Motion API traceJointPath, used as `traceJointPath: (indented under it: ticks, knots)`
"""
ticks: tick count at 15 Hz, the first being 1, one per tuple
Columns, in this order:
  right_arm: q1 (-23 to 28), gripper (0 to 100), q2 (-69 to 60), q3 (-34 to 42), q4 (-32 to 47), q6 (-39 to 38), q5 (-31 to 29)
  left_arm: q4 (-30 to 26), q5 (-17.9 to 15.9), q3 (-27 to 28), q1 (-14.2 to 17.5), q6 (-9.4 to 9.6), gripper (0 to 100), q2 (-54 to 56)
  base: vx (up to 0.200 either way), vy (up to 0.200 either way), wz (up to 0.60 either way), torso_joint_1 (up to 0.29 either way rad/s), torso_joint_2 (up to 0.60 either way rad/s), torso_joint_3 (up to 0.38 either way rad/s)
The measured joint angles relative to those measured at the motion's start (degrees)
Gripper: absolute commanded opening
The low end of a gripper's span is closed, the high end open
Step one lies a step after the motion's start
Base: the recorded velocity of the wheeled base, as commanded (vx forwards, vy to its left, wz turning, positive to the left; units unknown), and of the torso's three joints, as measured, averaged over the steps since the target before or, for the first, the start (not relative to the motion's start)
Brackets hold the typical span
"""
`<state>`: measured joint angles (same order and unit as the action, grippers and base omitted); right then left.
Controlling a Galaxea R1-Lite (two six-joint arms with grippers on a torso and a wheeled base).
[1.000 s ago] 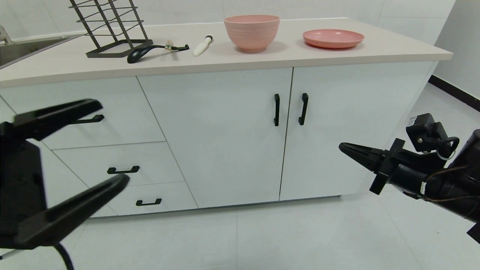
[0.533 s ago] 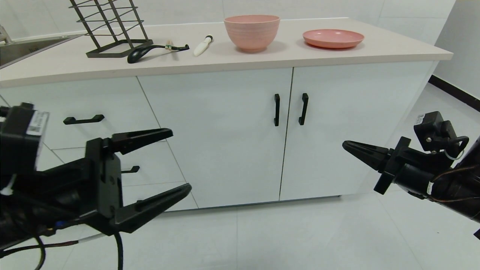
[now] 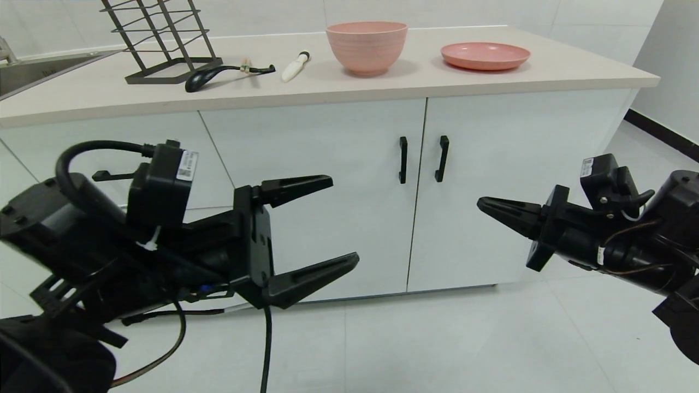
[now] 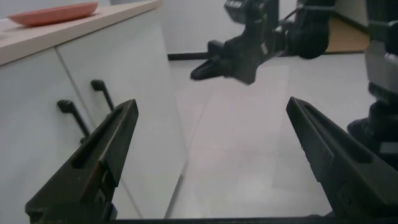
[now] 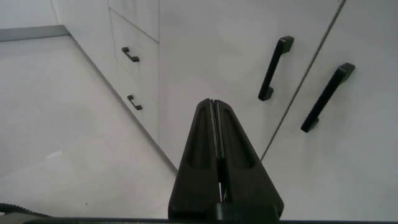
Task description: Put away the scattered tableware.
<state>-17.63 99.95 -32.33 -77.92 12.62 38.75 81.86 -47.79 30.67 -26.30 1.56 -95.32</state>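
For the left gripper (image 3: 344, 217): fingers wide apart, held low in front of the cabinet (image 3: 311, 131), below the level of the bench (image 3: 573, 73), pointing toward the doors. Part of the drawers (image 3: 218, 240) covered by its arm; one drawer handle (image 3: 109, 176) partly hidden behind it.

For the right gripper (image 3: 483, 203): fingers pressed together into a single point, held level with the right door (image 3: 519, 164), near the two door handles (image 3: 441, 158) but apart from them.

Tableware all on the bench, above and beyond both grippers, touched by neither:

- bowl (image 3: 367, 46): pink, upright, near the middle of the bench; inside hidden at this angle
- plate (image 3: 485, 55): pink, lying flat to the right of the bowl, apart from it; near the top left corner in the left wrist view
- ladle (image 3: 218, 75): black, lying flat just beside the rack (image 3: 161, 41), scoop end nearest the rack foot; small wood-coloured item (image 3: 247, 66) across its shaft, too small to identify
- tool (image 3: 295, 66): white with a dark tip, lying between ladle and bowl, touching neither; kind not discernible

Rack: black wire, standing left of the ladle, upper part cut off by the frame edge.

Sink (image 3: 33, 68): at the far left of the bench, mostly cut off
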Motion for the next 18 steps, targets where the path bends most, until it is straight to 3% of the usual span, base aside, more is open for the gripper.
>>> traceJointPath:
  ticks: [1, 3, 9, 11, 14, 18]
  knots:
    - [-0.01, 100, 1.58, -1.32, -0.06, 0.68, 0.82, 2.36, -0.2, 1.19, -0.62, -1.99, 100, -2.26, 0.0, 0.0, 0.0, 0.0, 0.0, 0.0]
    - [-0.17, 100, 4.43, -3.66, 0.06, 1.17, 1.58, 4.17, -0.29, 4.66, -1.45, -4.1, 100, -6.17, 0.0, 0.0, 0.0, 0.0, 0.0, 0.0]
    - [2.44, 100, 10.3, -8.68, 0.11, 1.26, 1.65, 1.1, -0.4, 18.82, -2.19, -4.53, 100, -15.79, 0.0, 0.0, 0.0, 0.0, 0.0, 0.0]
    - [2.63, 100, 12.79, -12.84, 0.09, 1.21, 1.65, -3.88, -0.4, 21.36, -2.65, -5.57, 100, -17.42, 0.0, 0.0, 0.0, 0.0, 0.0, 0.0]
    - [2.63, 100, 17.52, -20.76, -0.02, 0.84, 1.62, -7.83, -0.35, 25.25, -2.83, -5.58, 100, -18.54, 0.0, 0.0, 0.0, 0.0, 0.0, 0.0]
    - [3.19, 100, 22.38, -27.45, -0.05, 0.33, 1.58, -9.39, -0.33, 27.65, -3.91, -5.44, 100, -19.37, 0.0, 0.0, 0.0, 0.0, 0.0, 0.0]
